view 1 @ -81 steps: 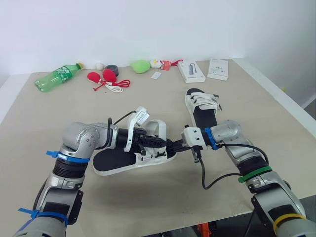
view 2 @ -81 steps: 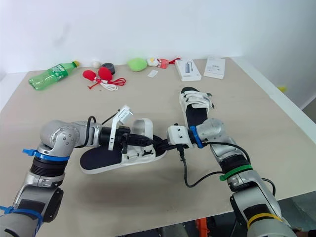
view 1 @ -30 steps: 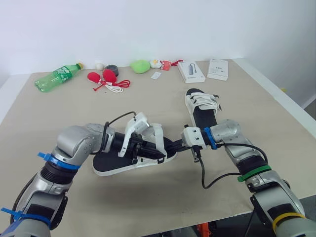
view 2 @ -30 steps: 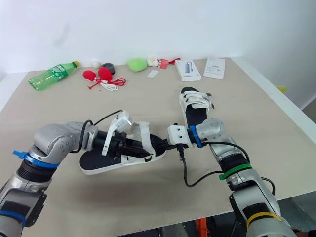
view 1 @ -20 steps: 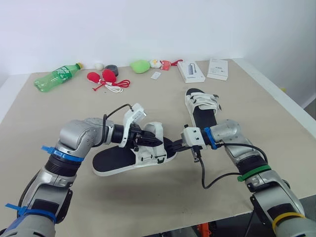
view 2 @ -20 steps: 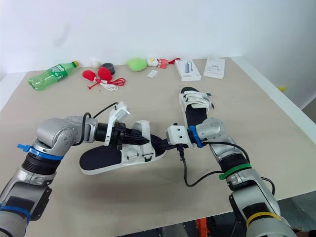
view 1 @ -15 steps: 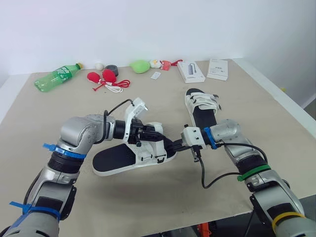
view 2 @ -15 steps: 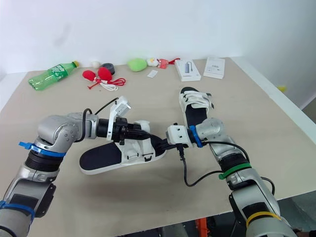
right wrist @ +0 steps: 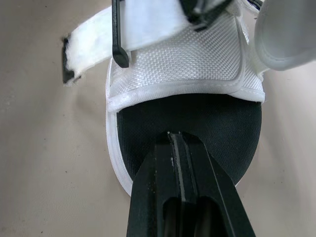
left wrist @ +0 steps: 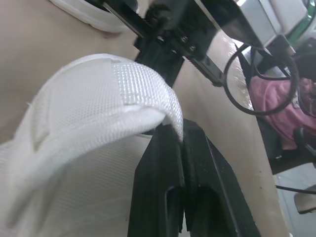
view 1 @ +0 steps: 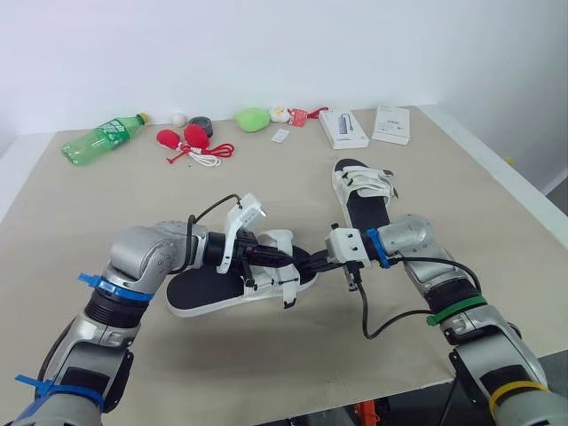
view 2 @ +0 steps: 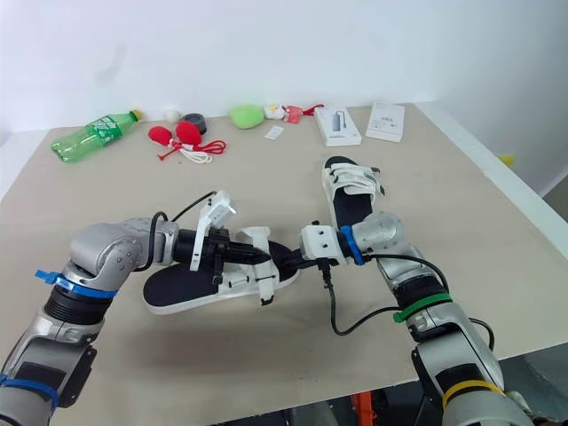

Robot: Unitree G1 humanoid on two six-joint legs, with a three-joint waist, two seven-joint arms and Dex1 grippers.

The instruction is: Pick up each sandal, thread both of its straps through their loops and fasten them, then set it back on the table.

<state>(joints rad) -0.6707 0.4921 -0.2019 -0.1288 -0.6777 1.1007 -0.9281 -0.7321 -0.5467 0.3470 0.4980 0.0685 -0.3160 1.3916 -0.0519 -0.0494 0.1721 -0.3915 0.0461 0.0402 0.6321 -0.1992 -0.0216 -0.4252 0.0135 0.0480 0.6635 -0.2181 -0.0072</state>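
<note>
The near sandal point(view 1: 202, 289), with a white sole and black footbed, lies on the table between my arms. My left gripper point(view 1: 269, 255) is shut on its white front strap point(left wrist: 98, 94), held low over the toe band. The strap's free end point(view 1: 288, 290) hangs down the sandal's near side. My right gripper point(view 1: 310, 263) is shut, its fingertips point(right wrist: 175, 140) resting on the black footbed at the toe end point(right wrist: 187, 118). The second sandal point(view 1: 363, 199) lies farther back on the right, both of its straps lying across the footbed.
Along the table's far edge lie a green bottle point(view 1: 100, 138), two red balls on a white cord point(view 1: 185, 139), a black tape roll point(view 1: 201, 122), a green lump point(view 1: 253, 118) and two white boxes point(view 1: 344, 129) point(view 1: 392, 124). The table's right edge point(view 1: 497, 177) runs close by.
My left gripper lifted the strap up and back, then brought it down over the toe band; its free end now hangs at the near side. The right arm has stayed put.
</note>
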